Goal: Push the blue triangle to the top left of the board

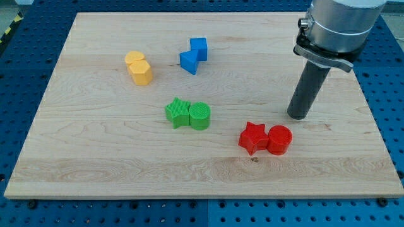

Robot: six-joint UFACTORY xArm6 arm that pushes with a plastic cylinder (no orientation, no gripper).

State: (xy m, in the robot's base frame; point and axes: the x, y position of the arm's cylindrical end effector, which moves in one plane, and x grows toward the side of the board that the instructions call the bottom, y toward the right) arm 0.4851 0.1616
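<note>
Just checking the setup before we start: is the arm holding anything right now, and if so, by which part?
Nothing is held. My tip rests on bare board, above the red cylinder, far from the blue triangle.

blue cube (pixel 199 48) | yellow pair (pixel 139 68) | green star (pixel 178 113) – green cylinder (pixel 200 116) touching | red star (pixel 254 137) – red cylinder (pixel 280 139) touching

The scene is evenly and brightly lit from above. Only short, soft shadows are cast, seen at about six o'clock of the blocks and at the base of the rod (pixel 299 116). Mild glare is carried by the pale board (pixel 95 157). Focus is held sharp throughout; little edge distortion is noticed.
</note>
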